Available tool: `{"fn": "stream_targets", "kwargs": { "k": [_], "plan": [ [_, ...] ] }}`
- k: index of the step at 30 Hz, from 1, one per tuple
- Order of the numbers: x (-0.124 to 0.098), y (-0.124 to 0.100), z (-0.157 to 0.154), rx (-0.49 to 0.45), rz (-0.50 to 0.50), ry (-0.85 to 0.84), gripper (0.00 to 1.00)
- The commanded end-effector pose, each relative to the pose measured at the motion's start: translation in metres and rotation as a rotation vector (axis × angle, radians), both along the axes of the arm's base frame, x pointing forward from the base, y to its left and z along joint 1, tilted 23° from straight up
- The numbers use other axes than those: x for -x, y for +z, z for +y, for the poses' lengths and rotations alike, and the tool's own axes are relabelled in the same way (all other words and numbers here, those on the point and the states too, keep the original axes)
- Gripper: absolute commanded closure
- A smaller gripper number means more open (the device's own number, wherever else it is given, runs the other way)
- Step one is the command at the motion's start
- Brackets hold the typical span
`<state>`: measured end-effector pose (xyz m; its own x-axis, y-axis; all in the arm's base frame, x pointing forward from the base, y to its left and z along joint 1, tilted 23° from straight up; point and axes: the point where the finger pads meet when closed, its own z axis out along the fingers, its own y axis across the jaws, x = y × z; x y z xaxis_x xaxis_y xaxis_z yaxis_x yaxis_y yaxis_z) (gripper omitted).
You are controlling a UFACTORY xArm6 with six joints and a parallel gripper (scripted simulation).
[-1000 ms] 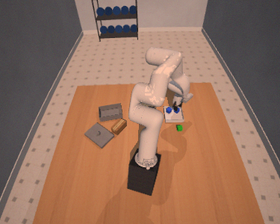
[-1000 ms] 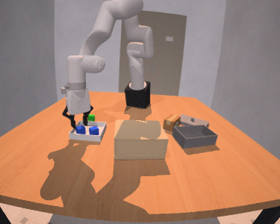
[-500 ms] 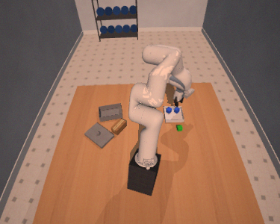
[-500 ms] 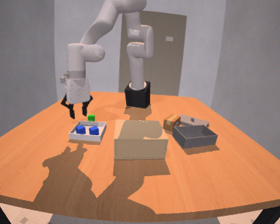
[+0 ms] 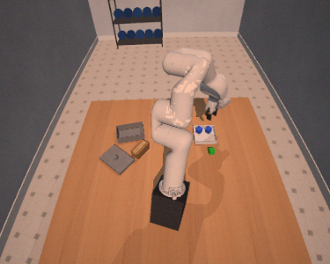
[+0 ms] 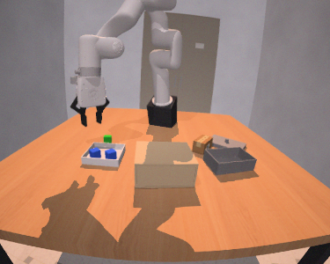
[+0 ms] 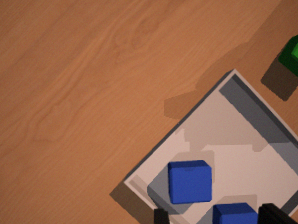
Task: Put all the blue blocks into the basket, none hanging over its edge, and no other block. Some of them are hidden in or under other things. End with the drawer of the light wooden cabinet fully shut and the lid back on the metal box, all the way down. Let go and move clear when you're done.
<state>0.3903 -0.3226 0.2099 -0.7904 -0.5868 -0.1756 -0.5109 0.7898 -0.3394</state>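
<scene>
My gripper (image 5: 210,116) (image 6: 91,123) (image 7: 216,215) is open and empty, above the white basket (image 5: 205,143) (image 6: 100,163) (image 7: 260,165). One blue block (image 5: 208,129) (image 6: 95,152) (image 7: 190,182) and another blue block (image 5: 199,129) (image 6: 111,154) (image 7: 235,215) lie inside the basket, below its rim. The light wooden cabinet (image 6: 165,175) shows its drawer front flush; the arm hides it in the top view. The grey metal box (image 5: 130,132) (image 6: 230,163) stands open, with no block visible in it. Its lid (image 5: 109,158) (image 6: 236,144) lies on the table.
A green block (image 5: 211,150) (image 6: 107,138) (image 7: 290,57) lies outside the basket, on the robot base's side. A small brown box (image 5: 140,150) (image 6: 202,144) stands beside the metal box and the lid. The cabinet stands between the basket and the metal box.
</scene>
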Motion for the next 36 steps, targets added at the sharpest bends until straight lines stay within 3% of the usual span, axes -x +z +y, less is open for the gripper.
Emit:
{"fn": "stream_targets", "kwargs": {
  "k": [1, 23, 28, 34, 36],
  "plan": [
    [0.003, 0.012, 0.002, 0.002, -0.002, 0.0, 0.44],
    [0.008, 0.022, 0.011, 0.002, -0.002, 0.001, 0.44],
    [0.013, 0.013, 0.048, 0.005, -0.001, 0.008, 0.44],
    [0.023, -0.008, 0.129, 0.011, 0.003, 0.026, 0.44],
    [0.023, -0.008, 0.129, 0.011, 0.003, 0.026, 0.44]
  ]
}}
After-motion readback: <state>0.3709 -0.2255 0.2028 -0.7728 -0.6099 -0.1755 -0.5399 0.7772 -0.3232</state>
